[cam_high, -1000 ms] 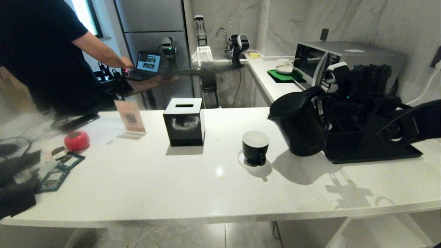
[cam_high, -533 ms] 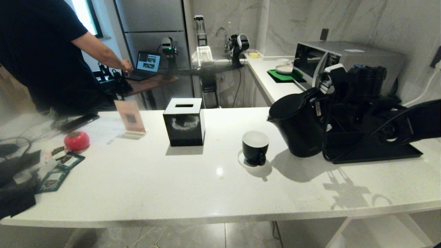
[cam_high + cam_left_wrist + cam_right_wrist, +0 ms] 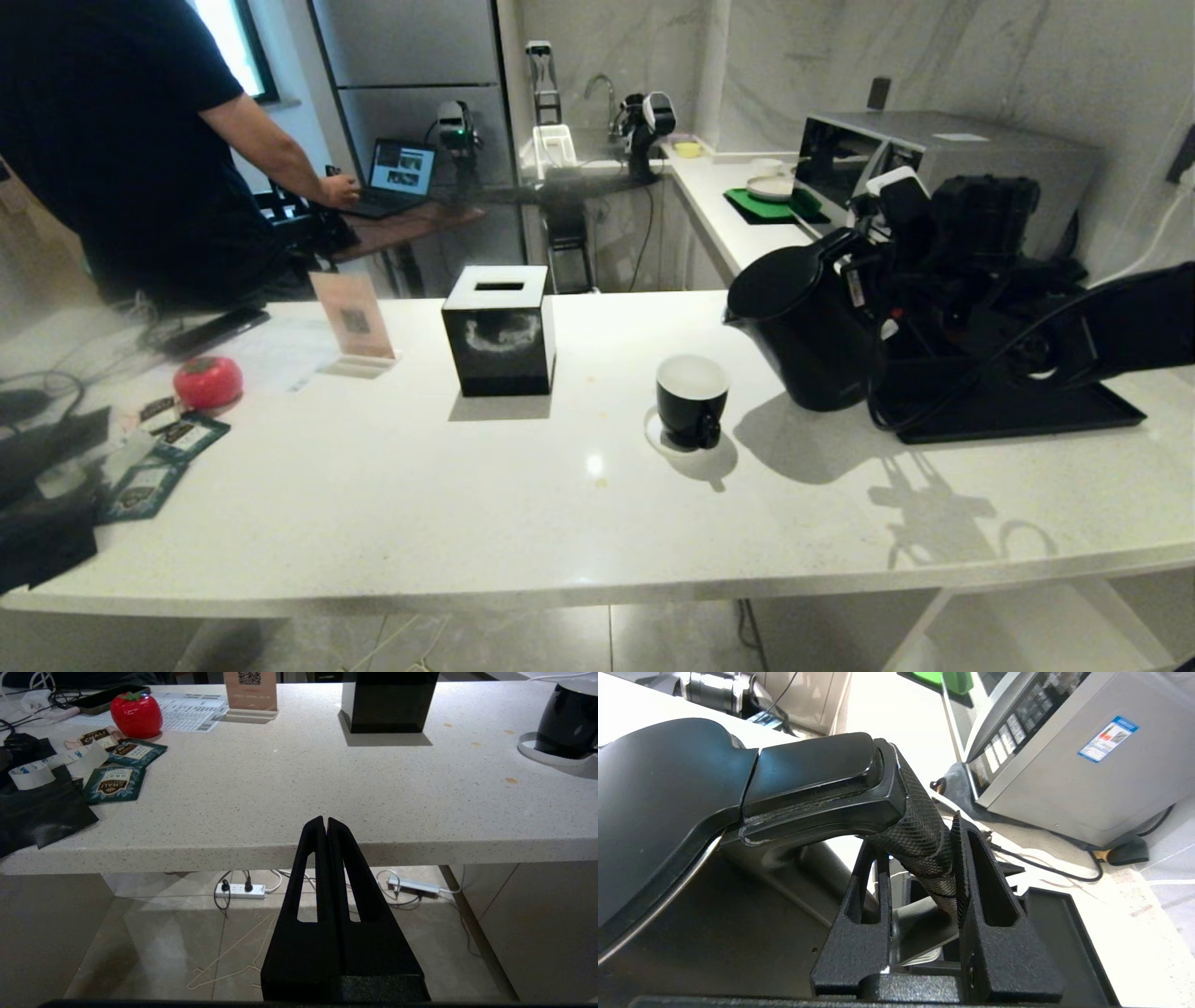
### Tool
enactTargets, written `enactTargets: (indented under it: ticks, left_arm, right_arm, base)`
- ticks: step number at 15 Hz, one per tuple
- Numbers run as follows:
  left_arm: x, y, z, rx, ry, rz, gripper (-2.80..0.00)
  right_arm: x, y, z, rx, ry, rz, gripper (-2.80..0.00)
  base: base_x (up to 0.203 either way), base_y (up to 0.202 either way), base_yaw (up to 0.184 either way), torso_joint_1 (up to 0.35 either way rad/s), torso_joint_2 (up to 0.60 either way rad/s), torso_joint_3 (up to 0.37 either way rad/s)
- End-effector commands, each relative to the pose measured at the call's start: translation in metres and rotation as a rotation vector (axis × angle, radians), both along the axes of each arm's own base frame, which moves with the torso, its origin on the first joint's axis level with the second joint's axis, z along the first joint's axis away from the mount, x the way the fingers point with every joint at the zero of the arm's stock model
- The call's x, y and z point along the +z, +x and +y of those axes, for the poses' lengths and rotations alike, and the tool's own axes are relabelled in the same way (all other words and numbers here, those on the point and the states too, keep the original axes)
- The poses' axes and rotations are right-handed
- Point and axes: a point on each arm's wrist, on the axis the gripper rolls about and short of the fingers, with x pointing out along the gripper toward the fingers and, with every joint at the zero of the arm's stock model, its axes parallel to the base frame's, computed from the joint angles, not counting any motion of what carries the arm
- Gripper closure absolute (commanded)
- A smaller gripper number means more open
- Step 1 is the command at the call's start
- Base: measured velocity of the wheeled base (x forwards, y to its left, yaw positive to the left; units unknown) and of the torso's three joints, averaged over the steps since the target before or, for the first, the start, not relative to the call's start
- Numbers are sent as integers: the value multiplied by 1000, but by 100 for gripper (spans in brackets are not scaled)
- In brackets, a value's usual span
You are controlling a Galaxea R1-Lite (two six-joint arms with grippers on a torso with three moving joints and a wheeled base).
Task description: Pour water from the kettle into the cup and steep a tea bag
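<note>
The tall black kettle (image 3: pixel 805 329) hangs just above the white counter at the right, tipped a little with its spout toward the cup (image 3: pixel 692 399). My right gripper (image 3: pixel 882 280) is shut on the kettle's textured loop handle (image 3: pixel 924 835), with one finger on each side of it (image 3: pixel 919 842). The small black cup, white inside, stands on a white coaster left of the kettle, also seen from the left wrist (image 3: pixel 567 723). Dark green tea bag packets (image 3: pixel 149 481) lie at the counter's left end. My left gripper (image 3: pixel 325 822) is shut and empty, parked in front of the counter's front edge.
A black cube tissue box (image 3: pixel 499 327) stands mid-counter, with a card stand (image 3: pixel 353 317) and a red tomato-shaped object (image 3: pixel 207 381) further left. A black tray (image 3: pixel 1013 415) lies under my right arm, a microwave (image 3: pixel 943 154) behind it. A person (image 3: pixel 112 140) stands at back left.
The right gripper has held the kettle nearly still. The left gripper has kept still.
</note>
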Motion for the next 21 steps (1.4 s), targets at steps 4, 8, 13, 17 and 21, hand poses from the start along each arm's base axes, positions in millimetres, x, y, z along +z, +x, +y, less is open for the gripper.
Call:
enactTargets:
  ticks: [4, 8, 13, 17, 21]
  left_arm:
    - [0, 0, 0, 0, 0, 0, 0]
    - [0, 0, 0, 0, 0, 0, 0]
    - [0, 0, 0, 0, 0, 0, 0]
    - [0, 0, 0, 0, 0, 0, 0]
    - [0, 0, 0, 0, 0, 0, 0]
  right_arm:
    - [-3, 2, 1, 2, -32, 4, 0]
    - [-2, 2, 2, 6, -51, 2, 0]
    - [-3, 3, 5, 17, -93, 4, 0]
    - [-2, 2, 8, 29, -144, 5, 0]
    - [0, 3, 11, 37, -189, -12, 0]
  base:
    - [0, 0, 0, 0, 0, 0]
    - [0, 0, 0, 0, 0, 0]
    - [0, 0, 0, 0, 0, 0]
    - [0, 0, 0, 0, 0, 0]
    - [0, 0, 0, 0, 0, 0]
